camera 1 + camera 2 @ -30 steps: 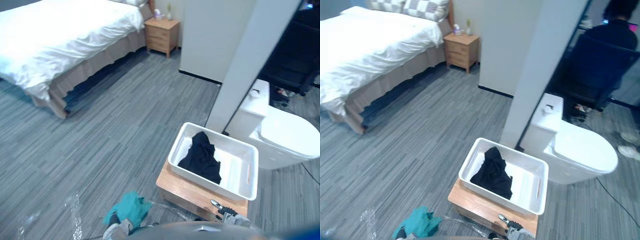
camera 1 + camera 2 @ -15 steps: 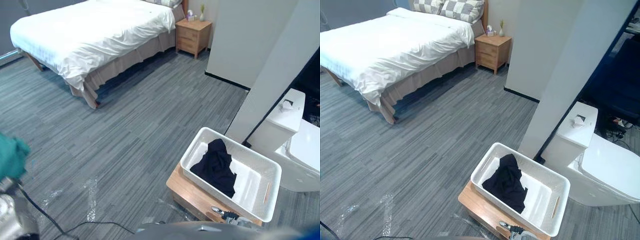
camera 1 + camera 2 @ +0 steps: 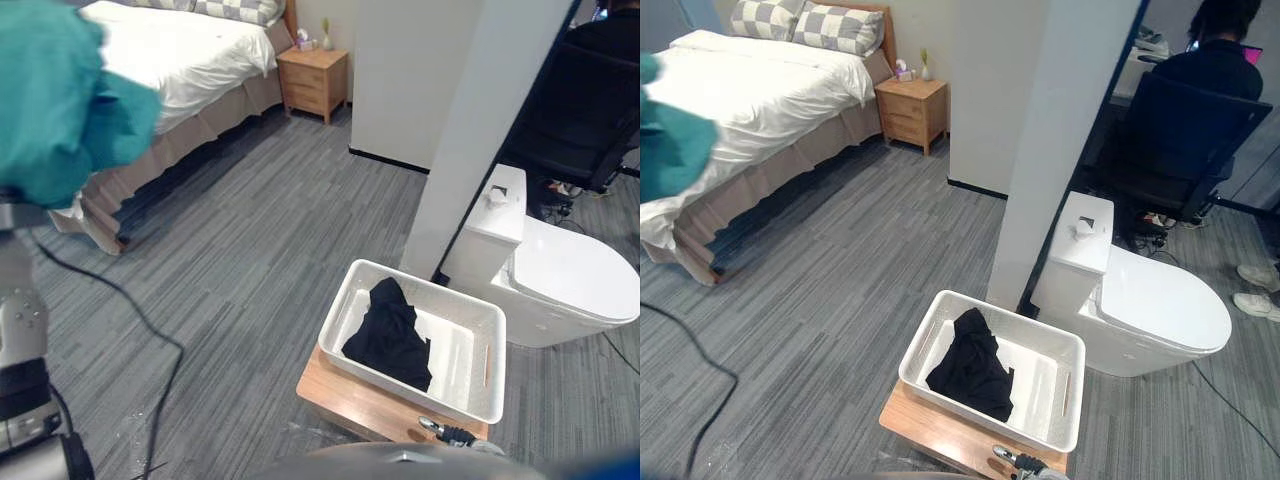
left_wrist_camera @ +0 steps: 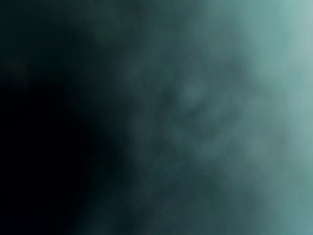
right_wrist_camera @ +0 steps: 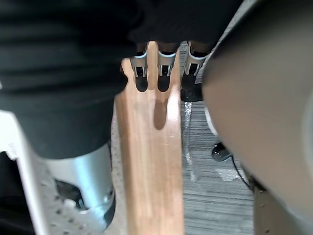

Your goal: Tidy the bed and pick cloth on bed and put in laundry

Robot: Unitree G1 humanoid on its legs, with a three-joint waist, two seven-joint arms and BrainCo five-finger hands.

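Note:
A teal cloth (image 3: 60, 95) hangs high at the view's left, close to the camera, on top of my raised left arm; it covers the left hand. The left wrist view looks straight into this teal cloth (image 4: 220, 98). Ahead and below stands a white laundry basket (image 3: 430, 290) on a low wooden stool (image 3: 345, 395), and a black cloth (image 3: 390, 335) lies in the basket. My right hand (image 3: 447, 433) is low at the stool's near edge, its fingers (image 5: 159, 73) relaxed over the wood and holding nothing. The white bed (image 3: 190, 55) is at the far left.
A wooden nightstand (image 3: 312, 80) stands beside the bed. A pale wall end (image 3: 470, 130) rises just behind the basket, with a white toilet (image 3: 570, 285) to its right. A person sits on a dark chair (image 3: 1210, 110) at the far right. Grey plank floor lies between bed and basket.
My left arm has risen with the teal cloth, from low beside me to high at the upper left. The camera has swung, so bed and basket sit differently in the picture.

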